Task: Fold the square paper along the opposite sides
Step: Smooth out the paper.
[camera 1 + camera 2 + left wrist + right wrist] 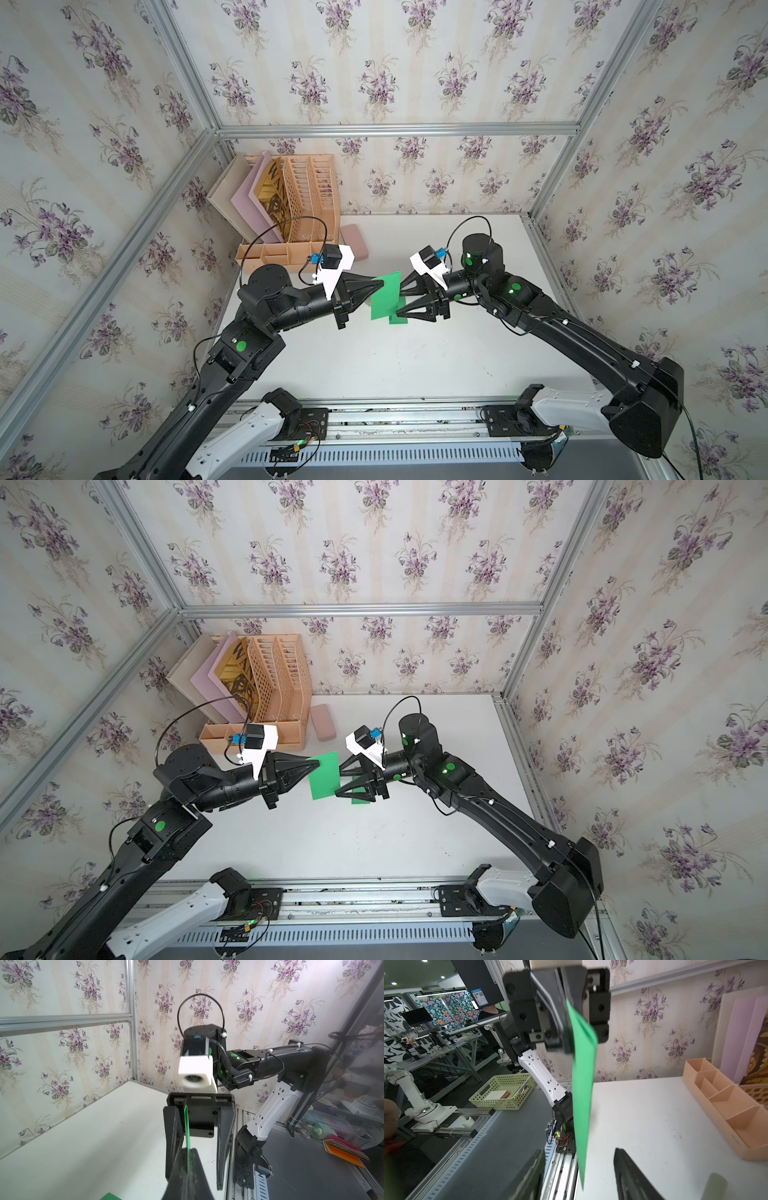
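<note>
Left gripper [380, 285] pinched tight on green paper [385, 296]; I see the sheet held upright above the desk [415, 365], midway between its side edges. Right gripper [399, 302] jaws spread, standing either side of the paper's opposite edge.

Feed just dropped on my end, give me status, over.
Left gripper shut on green paper, held aloft. Right gripper open, jaws astride its free edge. Desk organizer far back, not in the way.
</note>
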You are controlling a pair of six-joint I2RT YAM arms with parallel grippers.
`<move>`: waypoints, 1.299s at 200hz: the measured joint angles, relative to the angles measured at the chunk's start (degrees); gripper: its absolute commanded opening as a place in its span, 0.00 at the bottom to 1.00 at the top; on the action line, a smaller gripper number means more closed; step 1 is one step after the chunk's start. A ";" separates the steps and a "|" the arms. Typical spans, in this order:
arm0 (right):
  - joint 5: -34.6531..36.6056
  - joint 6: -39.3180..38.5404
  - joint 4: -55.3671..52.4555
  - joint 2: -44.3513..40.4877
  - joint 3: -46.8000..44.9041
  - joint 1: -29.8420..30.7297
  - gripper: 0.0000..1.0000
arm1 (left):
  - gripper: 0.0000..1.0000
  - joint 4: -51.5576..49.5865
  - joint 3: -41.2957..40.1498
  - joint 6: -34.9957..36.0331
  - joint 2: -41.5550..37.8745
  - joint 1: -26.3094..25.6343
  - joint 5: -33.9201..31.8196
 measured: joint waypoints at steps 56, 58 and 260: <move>1.01 -2.34 -3.10 3.17 8.37 0.00 0.20 | 0.00 0.48 -2.62 -1.09 -1.66 0.00 0.94; 1.01 -2.34 -3.15 3.19 8.39 0.00 0.19 | 0.00 0.48 -2.64 -1.09 -1.73 0.00 0.92; 1.18 -3.65 -4.76 1.97 7.67 0.00 0.00 | 0.00 -2.56 -2.62 -0.37 -2.14 -0.07 -0.72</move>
